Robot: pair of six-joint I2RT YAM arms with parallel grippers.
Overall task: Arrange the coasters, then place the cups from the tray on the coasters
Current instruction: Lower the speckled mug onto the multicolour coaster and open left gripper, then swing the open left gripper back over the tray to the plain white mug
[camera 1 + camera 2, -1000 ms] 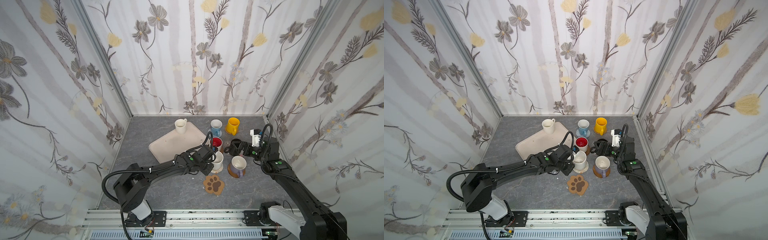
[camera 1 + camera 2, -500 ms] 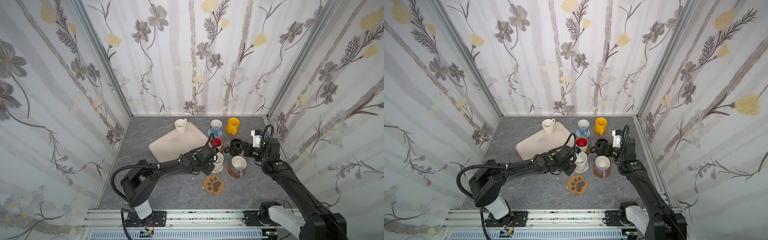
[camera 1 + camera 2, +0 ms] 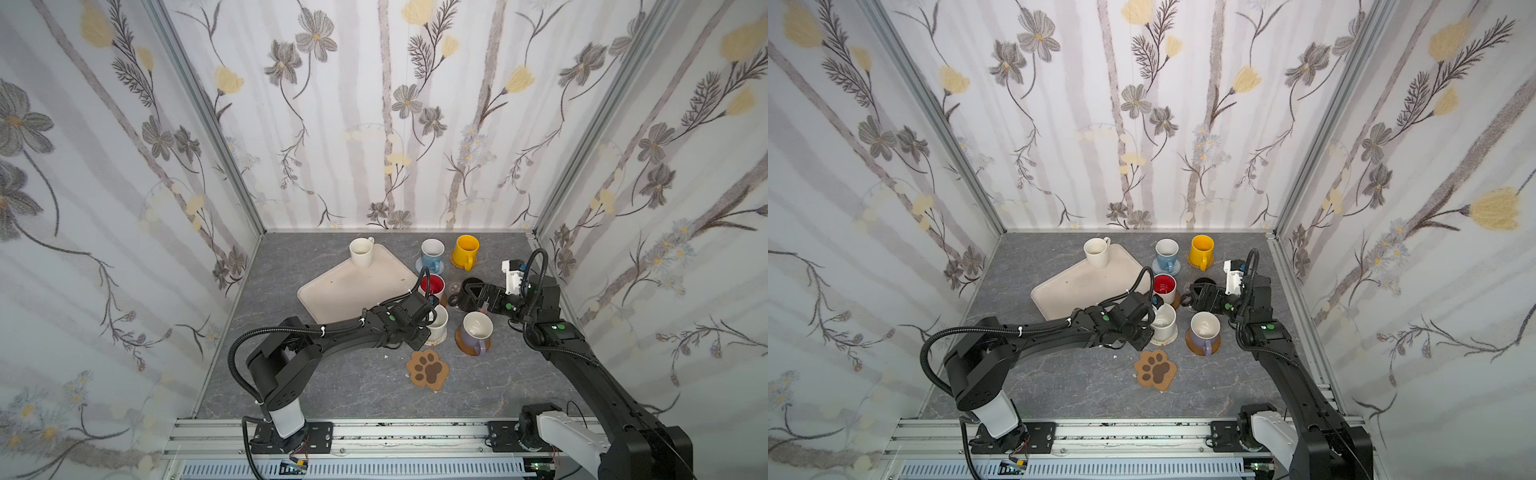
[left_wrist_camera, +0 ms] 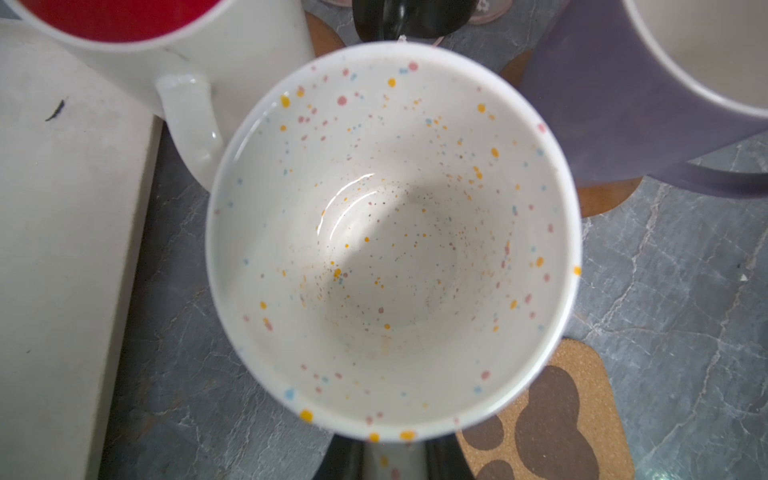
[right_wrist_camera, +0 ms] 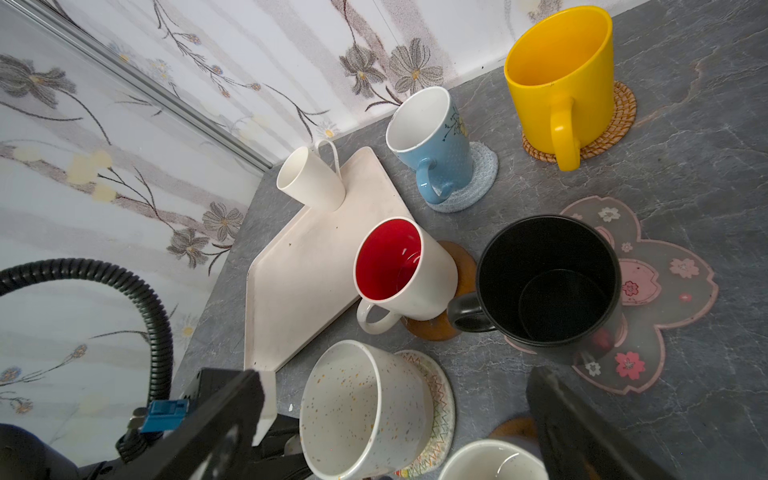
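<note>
Centrally on grey table (image 3: pixel 332 386): speckled white cup (image 3: pixel 438 322) upright on whitish spiral coaster (image 5: pixel 440 399), mouth up, long axis vertical, handle pointing toward the left arm. Left gripper (image 4: pixel 390 459) narrowed onto that handle, one finger each side. Right gripper (image 3: pixel 471 296) spread wide, holding nothing, hovering over black cup (image 5: pixel 544 286). Black cup upright on clear pink-flower coaster (image 5: pixel 665 291), handle toward red-lined cup (image 5: pixel 399 270). Red-lined cup on amber disc (image 5: pixel 465 266), just beside edge of beige tray (image 3: pixel 332 295). Cream cup (image 3: pixel 360 251) alone on tray's far corner, handle toward back wall. Near back wall, light blue cup (image 3: pixel 432 253) on pale blue coaster (image 5: pixel 482 174) and yellow cup (image 3: pixel 465 249) on rattan coaster (image 5: pixel 619 120), handles toward the front. Lavender cup (image 3: pixel 477 330) on second amber disc (image 3: pixel 463 347), handle likewise frontward. Paw-print coaster (image 3: pixel 428 370) flat on table, nearest the front, near speckled cup's coaster
</note>
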